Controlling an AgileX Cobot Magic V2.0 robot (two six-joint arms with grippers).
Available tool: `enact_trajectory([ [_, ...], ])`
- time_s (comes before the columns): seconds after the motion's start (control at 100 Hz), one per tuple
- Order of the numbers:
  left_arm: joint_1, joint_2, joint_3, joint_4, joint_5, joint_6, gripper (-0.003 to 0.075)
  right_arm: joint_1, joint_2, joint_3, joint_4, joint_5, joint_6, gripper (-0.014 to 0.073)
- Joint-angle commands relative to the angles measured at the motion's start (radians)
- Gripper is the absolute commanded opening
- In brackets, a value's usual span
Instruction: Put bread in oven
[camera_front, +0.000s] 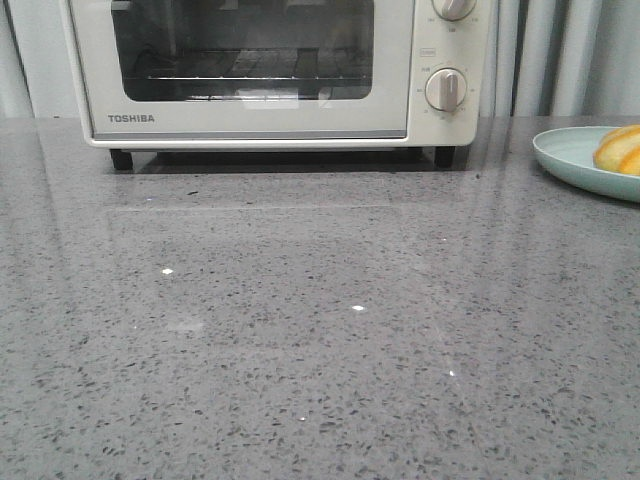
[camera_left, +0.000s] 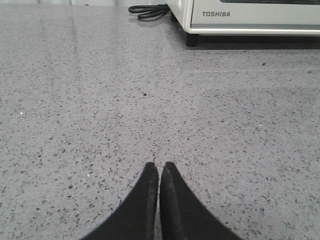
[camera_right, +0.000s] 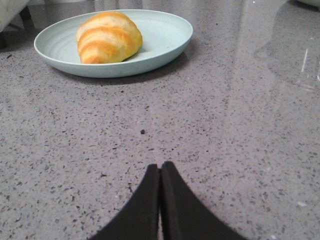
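The bread (camera_right: 109, 37) lies on its plate (camera_right: 165, 37) ahead of the right fingers (camera_right: 160, 172), clenched empty like the left fingers (camera_left: 159, 172), long axis roughly front to back.

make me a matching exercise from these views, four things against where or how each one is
Things:
1. bread
2. oven door
3. plate
4. left gripper

States:
A. shut, holding nothing
B. pale green, on the counter to the oven's right
C. closed, dark glass
D. lying on the plate

Pairs: 1-D, 2-C, 3-B, 4-A
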Motion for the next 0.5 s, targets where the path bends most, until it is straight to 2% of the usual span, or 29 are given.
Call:
enact_trajectory([
  [0.0, 0.004, -0.027, 0.022, -0.012, -0.063, -0.008, -0.0022, -0.005, -0.02, 0.025, -0.001, -0.027, -0.011, -0.0053],
  [0.49, 0.004, -0.027, 0.022, 0.003, -0.068, -0.003, -0.0022, -0.005, -0.02, 0.025, -0.001, -0.027, -0.011, -0.0053],
])
